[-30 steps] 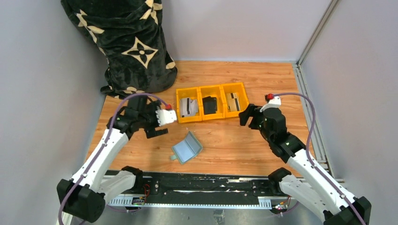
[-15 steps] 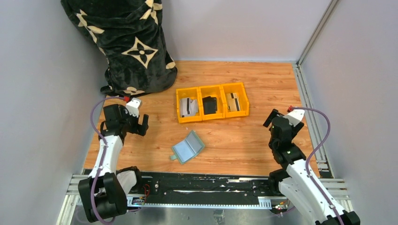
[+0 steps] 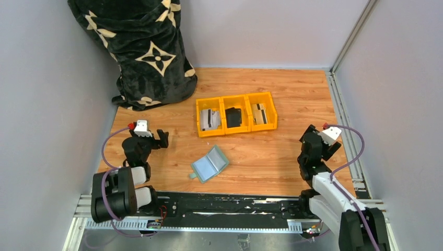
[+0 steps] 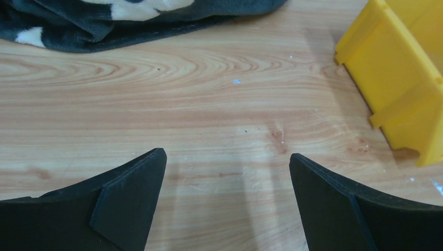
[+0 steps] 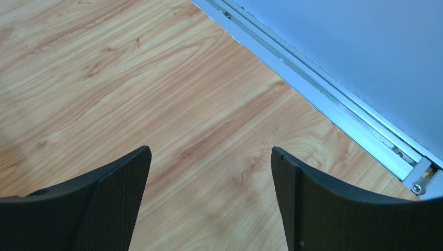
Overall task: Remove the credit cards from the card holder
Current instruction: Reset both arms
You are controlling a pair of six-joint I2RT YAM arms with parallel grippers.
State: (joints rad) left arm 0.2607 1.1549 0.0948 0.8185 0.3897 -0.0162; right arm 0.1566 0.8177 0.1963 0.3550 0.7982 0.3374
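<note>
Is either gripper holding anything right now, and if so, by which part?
Nothing is held. The left gripper and right gripper both stand open over the wooden table; the sage-green folding card holder lies untouched between the arms.

The left hand (image 4: 224, 159) is presenting two matte black fingers (image 4: 334, 209), wedge-shaped and tapering to blunt tips. A raised flat plate (image 4: 123, 209) is lining the inner face of one of them. The right hand (image 5: 210, 154) is showing the same black fingers, here with a fine dotted texture covering the inner pads (image 5: 112, 204). Just behind each hand, a small white module (image 3: 141, 127) is sitting on the black wrist and carrying a red plug (image 3: 131, 125). From that plug a lilac cable (image 3: 104, 146) is looping back, away from the hand, toward the base. Farther behind the hands, white link shells (image 3: 329, 185) are alternating with black joint housings (image 3: 112, 193).
</note>
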